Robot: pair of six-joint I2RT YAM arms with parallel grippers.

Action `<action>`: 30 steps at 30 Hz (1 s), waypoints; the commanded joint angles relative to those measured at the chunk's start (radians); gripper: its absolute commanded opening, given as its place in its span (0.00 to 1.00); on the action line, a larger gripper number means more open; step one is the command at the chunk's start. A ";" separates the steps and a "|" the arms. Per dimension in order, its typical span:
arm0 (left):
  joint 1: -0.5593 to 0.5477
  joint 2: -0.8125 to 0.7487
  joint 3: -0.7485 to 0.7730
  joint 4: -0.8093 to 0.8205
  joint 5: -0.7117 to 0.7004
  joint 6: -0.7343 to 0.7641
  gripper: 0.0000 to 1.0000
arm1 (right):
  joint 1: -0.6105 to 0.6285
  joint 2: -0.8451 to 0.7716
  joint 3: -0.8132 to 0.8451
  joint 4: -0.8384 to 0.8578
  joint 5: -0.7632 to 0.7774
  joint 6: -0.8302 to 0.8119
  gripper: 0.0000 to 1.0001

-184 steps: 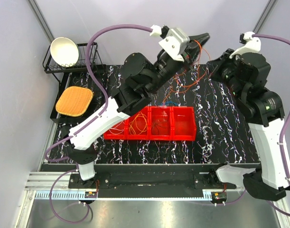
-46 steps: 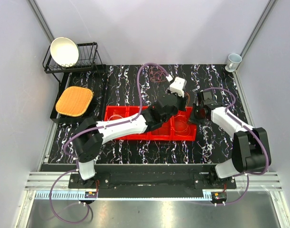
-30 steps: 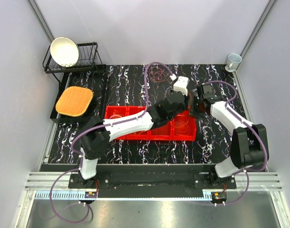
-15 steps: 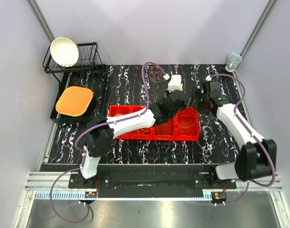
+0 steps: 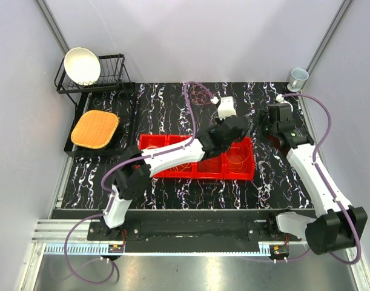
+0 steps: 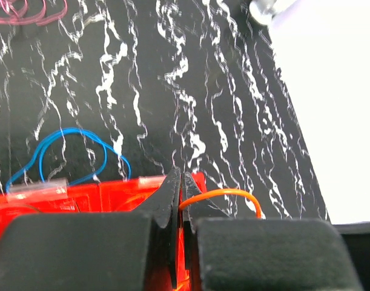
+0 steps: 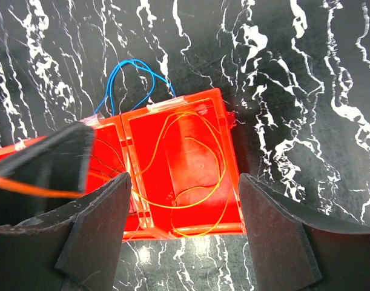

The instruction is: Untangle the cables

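Observation:
An orange cable arcs out from between the fingers of my left gripper, which is shut on it above the right end of the red bin. In the top view, that left gripper hangs over the bin. My right gripper stands open above the rightmost compartment, holding nothing. A thin orange cable lies coiled in that compartment. Behind the bin, a blue cable rests on the table. A small pile of reddish cables sits at the back.
A cup stands at the back right corner. A wire rack holding a white bowl and an orange woven mat are at the left. Purple hoses loop over the table's middle.
My right gripper has opened and come down toward the bin's right end. The left gripper stays shut on the orange cable and has come down.

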 commanded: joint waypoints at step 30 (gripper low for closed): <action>0.033 0.144 0.177 -0.281 0.174 -0.127 0.33 | -0.011 -0.171 -0.049 -0.016 0.018 0.048 0.70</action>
